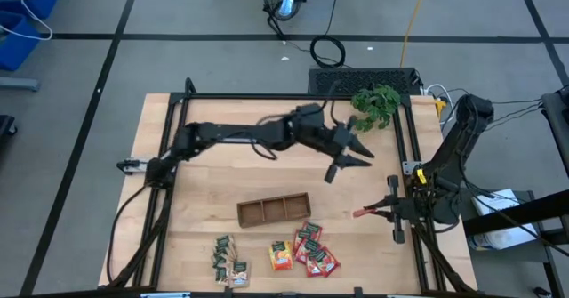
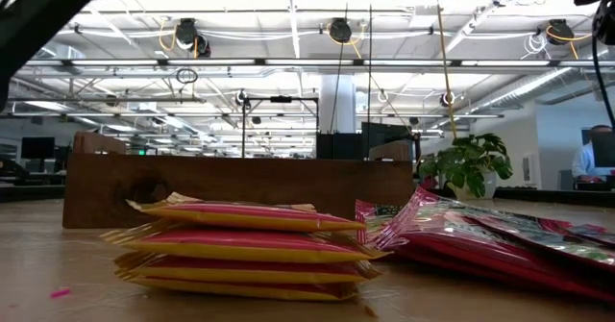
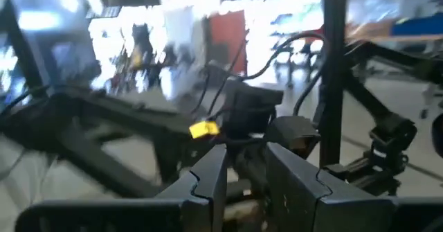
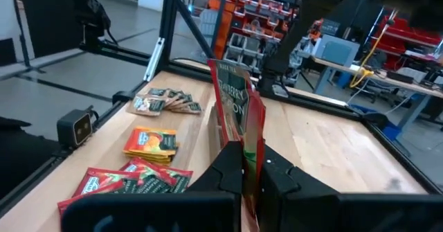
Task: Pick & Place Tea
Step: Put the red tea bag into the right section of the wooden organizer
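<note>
My right gripper (image 1: 373, 212) hangs over the table's right side, shut on a red tea sachet (image 4: 239, 111). More tea lies near the front edge: dark green sachets (image 1: 222, 253), an orange stack (image 1: 282, 255) and a red heap (image 1: 313, 249). Just beyond them lies the long brown tray (image 1: 274, 209). My left gripper (image 1: 347, 158) is stretched out high over the table's middle right, open, with nothing between its fingers (image 3: 208, 180). My right gripper pinches the red sachet by its near end (image 4: 243, 156) between its two fingers. The fingers lie level and point toward the table's left. The sachet stands on edge, sticks out past the fingertips and is lifted clear of the table.
A leafy green plant (image 1: 376, 104) stands at the back right, close beyond my left gripper. A black frame (image 1: 293, 96) runs round the table's edges. Bare wood lies between the tray and the far rail.
</note>
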